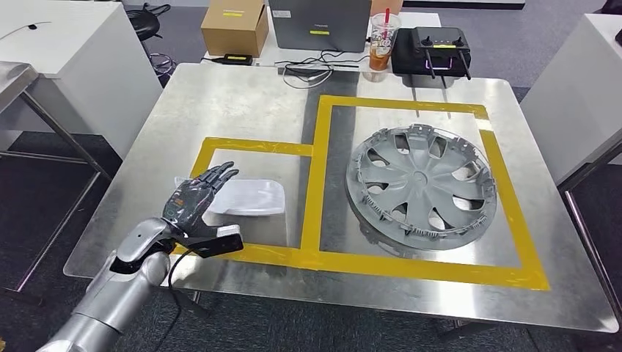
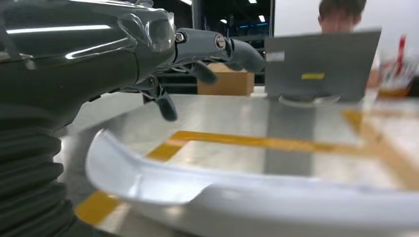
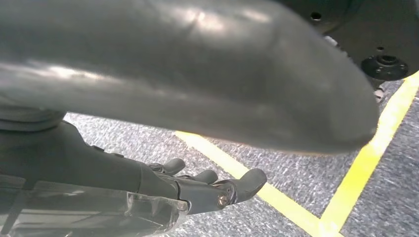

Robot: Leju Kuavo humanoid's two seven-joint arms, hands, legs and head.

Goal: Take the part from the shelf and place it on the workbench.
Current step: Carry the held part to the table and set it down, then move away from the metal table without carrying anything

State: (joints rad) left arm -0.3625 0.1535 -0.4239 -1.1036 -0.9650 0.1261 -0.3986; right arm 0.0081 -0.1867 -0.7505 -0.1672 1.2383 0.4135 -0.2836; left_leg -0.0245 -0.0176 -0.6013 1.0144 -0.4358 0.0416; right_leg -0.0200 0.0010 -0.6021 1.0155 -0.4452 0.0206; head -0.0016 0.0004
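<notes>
Part (image 1: 246, 198) lengthwise across bench, seemingly flat

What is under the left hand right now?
The left hand hovers over the white part's left end on the workbench; contact underneath is hidden.

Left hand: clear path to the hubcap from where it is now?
Probably, though reach is unsure. The left hand rests open over the white part in the small taped box. The hubcap lies in the larger taped box to its right, with only bare workbench and yellow tape between.
</notes>
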